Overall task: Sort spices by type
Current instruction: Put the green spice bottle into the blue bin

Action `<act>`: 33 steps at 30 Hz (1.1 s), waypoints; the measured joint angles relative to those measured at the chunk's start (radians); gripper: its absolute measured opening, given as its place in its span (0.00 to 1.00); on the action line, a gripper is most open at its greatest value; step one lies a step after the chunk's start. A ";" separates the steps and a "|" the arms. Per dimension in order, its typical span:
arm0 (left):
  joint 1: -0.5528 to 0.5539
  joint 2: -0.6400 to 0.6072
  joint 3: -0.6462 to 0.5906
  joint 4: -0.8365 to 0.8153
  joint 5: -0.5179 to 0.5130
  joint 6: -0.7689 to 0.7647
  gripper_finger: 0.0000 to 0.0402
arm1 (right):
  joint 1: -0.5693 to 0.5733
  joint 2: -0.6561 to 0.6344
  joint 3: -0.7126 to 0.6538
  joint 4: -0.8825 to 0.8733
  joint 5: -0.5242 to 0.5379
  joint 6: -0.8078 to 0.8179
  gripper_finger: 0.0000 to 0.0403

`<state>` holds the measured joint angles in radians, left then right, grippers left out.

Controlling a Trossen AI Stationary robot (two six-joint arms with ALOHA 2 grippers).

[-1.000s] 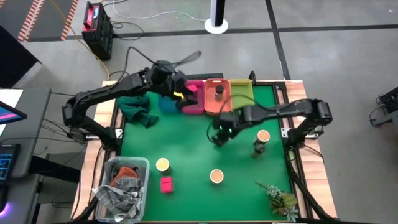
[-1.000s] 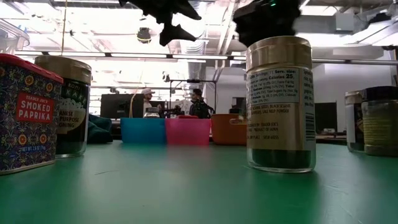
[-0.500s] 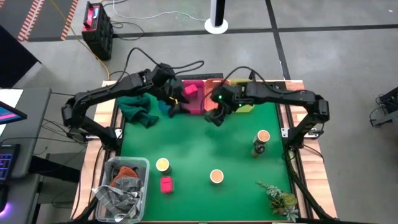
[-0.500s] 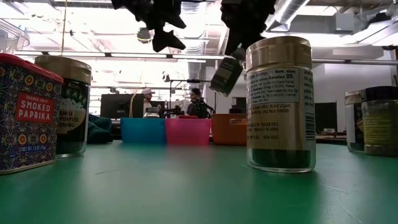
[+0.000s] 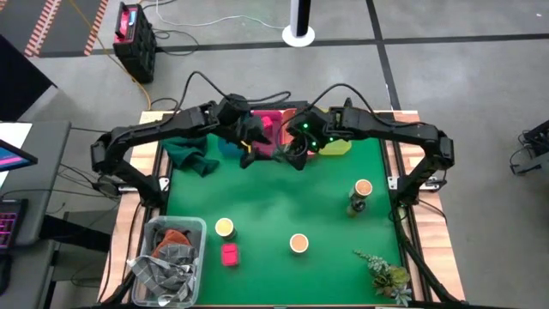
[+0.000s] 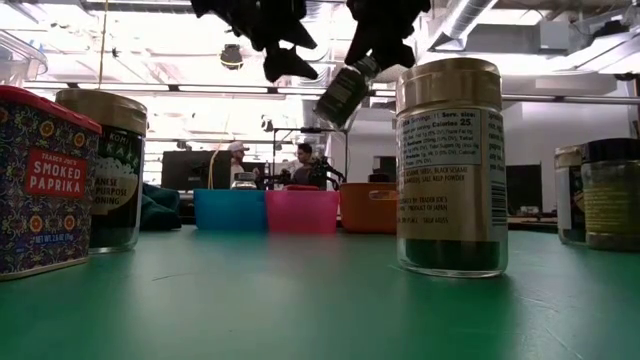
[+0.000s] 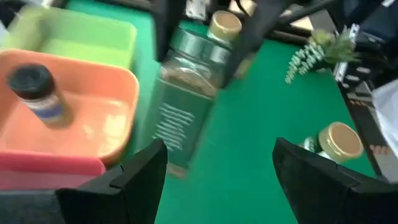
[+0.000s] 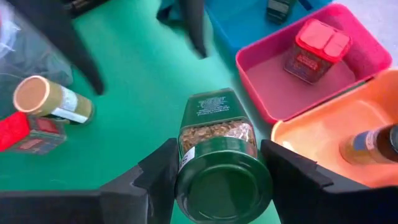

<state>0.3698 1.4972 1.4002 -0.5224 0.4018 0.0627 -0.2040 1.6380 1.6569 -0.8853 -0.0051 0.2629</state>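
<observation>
My right gripper [image 5: 296, 154] is shut on a glass spice jar [image 8: 217, 140] with a dark green lid and green label, high above the table near the bins. In the low view the jar [image 6: 345, 92] hangs slanted. My left gripper [image 7: 217, 180] stands open just left of it, its fingers on either side of the view of the jar [image 7: 186, 93], touching nothing. On the mat stand a tan-lidded jar [image 5: 363, 187], a dark jar [image 5: 357, 204], another tan-lidded jar [image 5: 298, 244], a yellow-lidded jar [image 5: 224, 227] and a red-lidded tin [image 5: 229, 254]. My right gripper pinches the jar between its two fingers at the lid end [image 8: 186, 155], one finger [image 8: 158, 177] on each side. The fingers come slanting down from above. The jar is lifted clear of the table and tilted, its bottom [image 6: 330, 110] pointing down and away from the fingers.
At the far edge stand the blue [image 8: 249, 18], pink [image 8: 273, 93], orange [image 7: 118, 93] and yellow-green [image 7: 81, 37] bins; the pink holds a red-lidded tin [image 8: 314, 50], the orange a dark-lidded jar [image 7: 37, 93]. A green cloth [image 5: 190, 150], a clear tub [image 5: 167, 257] and a plant sprig [image 5: 386, 275] lie around.
My right gripper has risen from the mat's middle with the jar and gone toward the far edge and the bins, rolling so the jar now hangs slanted and higher. My left gripper has rolled and sunk a little toward the jar, staying open.
</observation>
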 joint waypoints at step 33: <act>-0.069 0.093 0.059 -0.033 -0.023 0.318 0.69 | 0.054 0.004 0.008 0.107 -0.006 0.024 0.58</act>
<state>0.3012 1.5898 1.4597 -0.5555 0.3783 0.3804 -0.1503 1.6421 1.6652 -0.7781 -0.0107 0.2871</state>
